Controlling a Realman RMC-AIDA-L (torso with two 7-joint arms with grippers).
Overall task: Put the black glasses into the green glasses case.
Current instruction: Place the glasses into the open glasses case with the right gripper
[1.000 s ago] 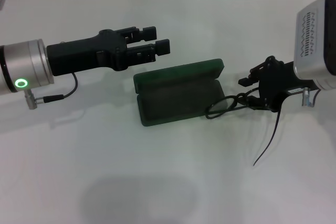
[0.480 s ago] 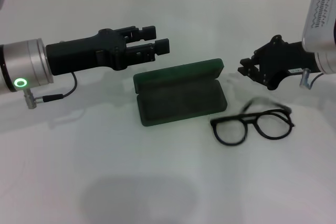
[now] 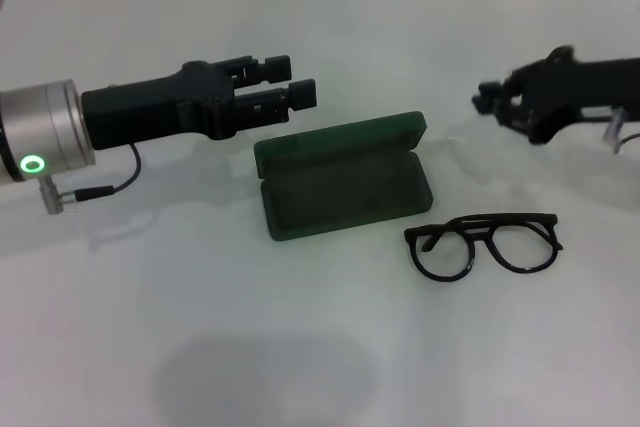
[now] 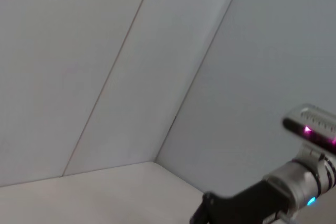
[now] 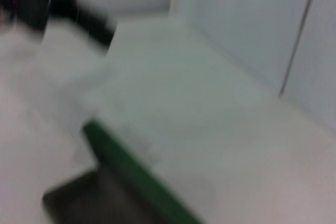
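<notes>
Withdrawn rightward, the right end effector [image 3: 490, 103] is empty; thin black glasses [image 3: 484, 244] lie beside the open green case [image 3: 340, 187], left end effector [image 3: 295, 82] spread.

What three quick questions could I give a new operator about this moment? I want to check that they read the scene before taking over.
1. True or false: the black glasses already lie inside the green glasses case.
2. Which gripper is nearer the glasses: A) the left gripper, B) the right gripper?
3. Fill in: the case's lid is ____.

Key
1. False. The glasses rest on the table beside the case, on the robot's right, not touching it.
2. B. It hangs above the table beyond the glasses and holds nothing; the left gripper hovers past the case's far left corner.
3. Open. The lining shows and the tray is empty.
</notes>
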